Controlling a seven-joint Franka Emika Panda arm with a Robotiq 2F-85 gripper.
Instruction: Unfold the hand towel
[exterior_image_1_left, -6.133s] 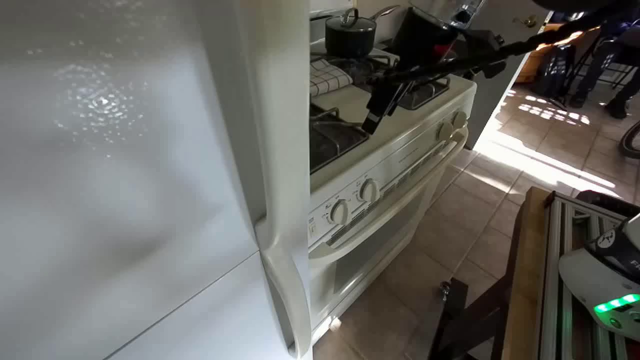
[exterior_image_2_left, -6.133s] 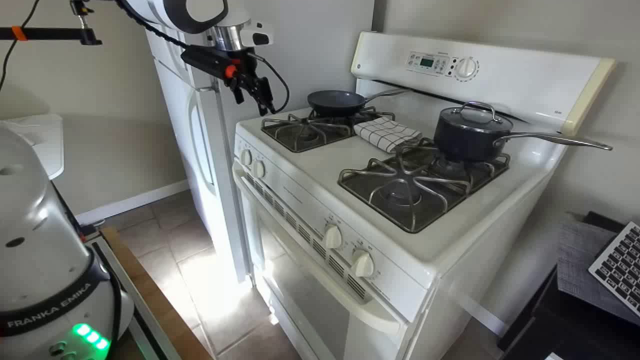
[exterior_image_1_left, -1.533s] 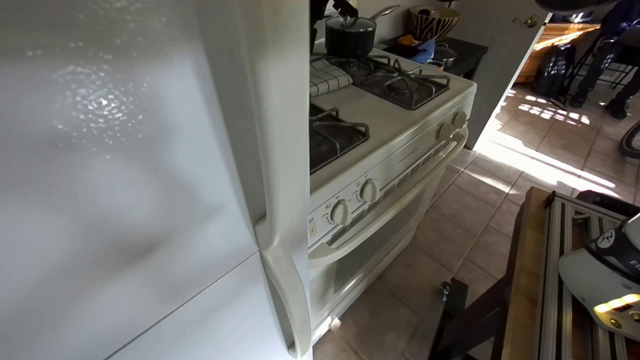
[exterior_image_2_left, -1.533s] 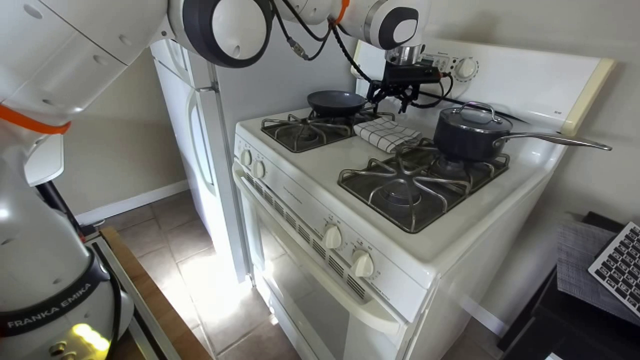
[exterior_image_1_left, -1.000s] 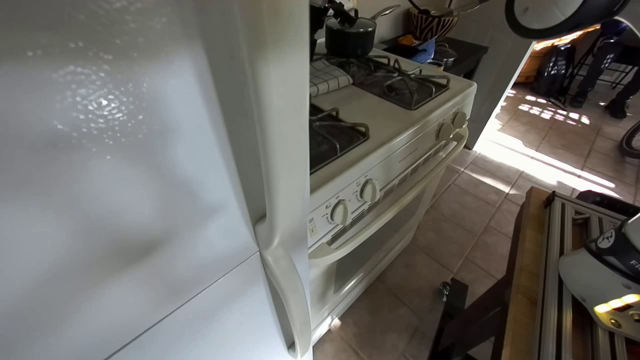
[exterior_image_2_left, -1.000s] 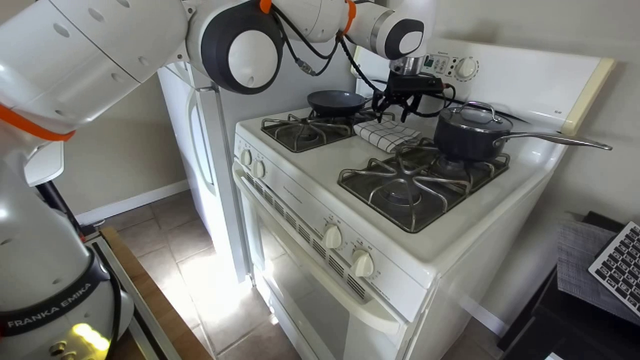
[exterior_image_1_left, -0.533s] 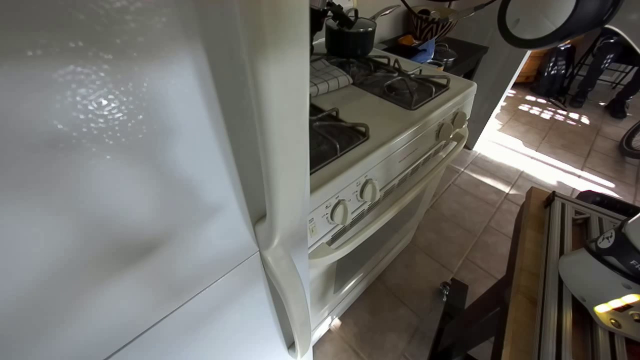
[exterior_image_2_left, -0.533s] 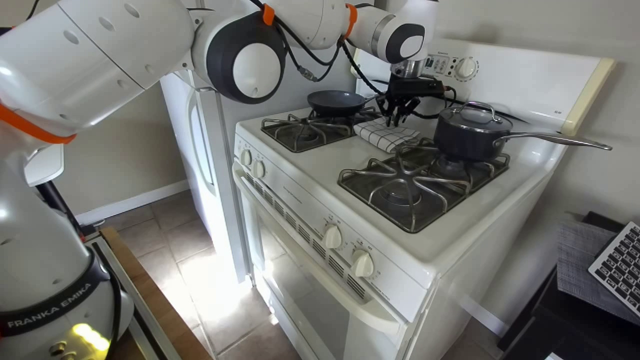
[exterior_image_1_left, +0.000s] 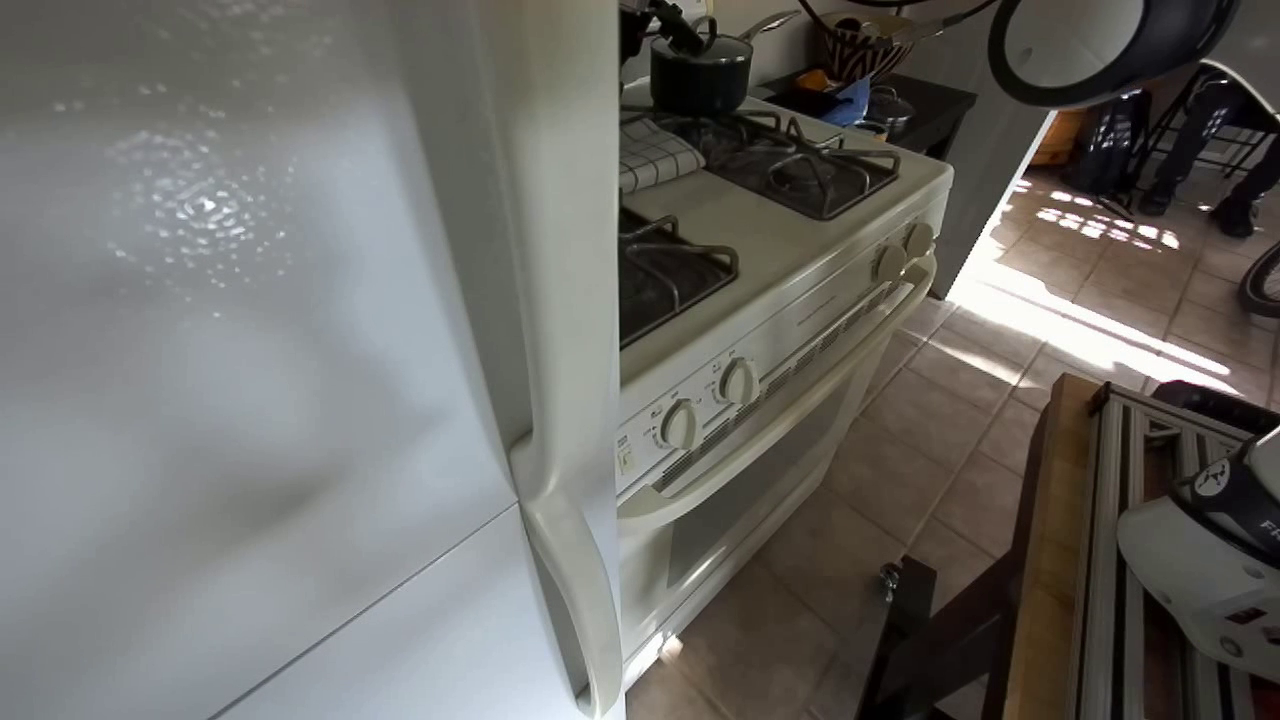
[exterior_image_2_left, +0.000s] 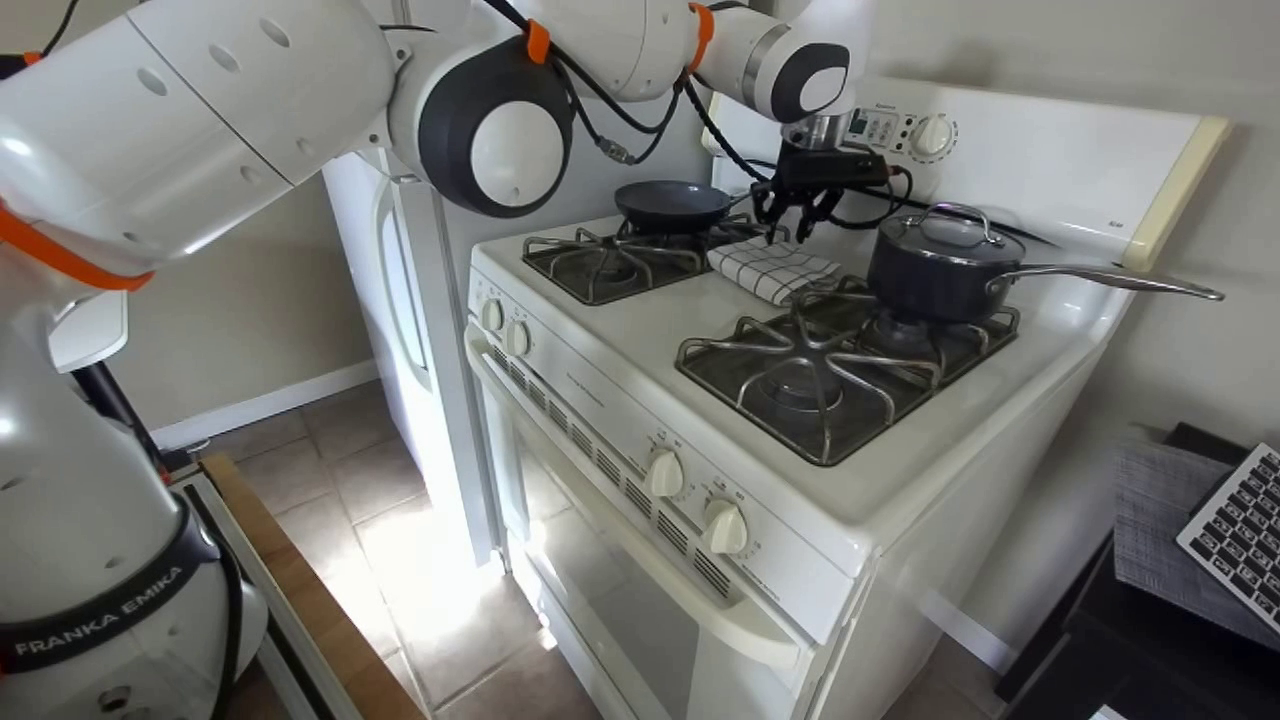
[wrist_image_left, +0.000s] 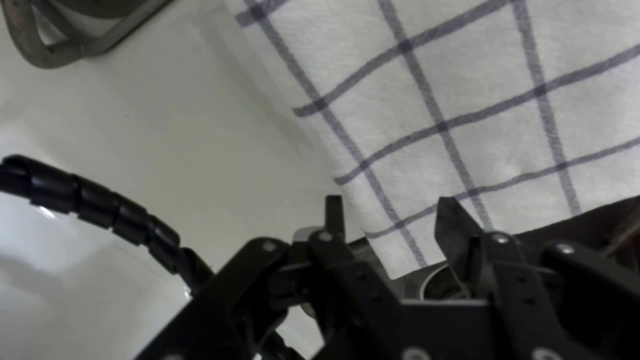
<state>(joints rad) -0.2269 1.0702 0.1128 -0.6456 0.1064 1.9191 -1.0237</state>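
The hand towel (exterior_image_2_left: 768, 270) is a white cloth with a dark grid. It lies folded on the stovetop between the burners and also shows in an exterior view (exterior_image_1_left: 655, 158), partly cut off by the fridge. In the wrist view the towel (wrist_image_left: 475, 110) fills the upper right, and one corner lies in line with the gap between my fingers. My gripper (wrist_image_left: 390, 200) is open with nothing held. In an exterior view my gripper (exterior_image_2_left: 788, 235) hangs just above the towel's back part, fingers down. Whether a fingertip touches the cloth cannot be told.
A lidded saucepan (exterior_image_2_left: 935, 275) stands on the back burner beside the towel, its handle pointing outward. A frying pan (exterior_image_2_left: 672, 208) sits on the other back burner. Raised metal grates (exterior_image_2_left: 815, 350) flank the towel. The stove's back panel (exterior_image_2_left: 1050, 160) rises behind my gripper. The fridge (exterior_image_1_left: 300, 350) adjoins the stove.
My arm has swung from the stove's front corner to above the towel. In the last second the gripper lowered slightly, and its fingers drew together, then parted again. The towel has not moved.
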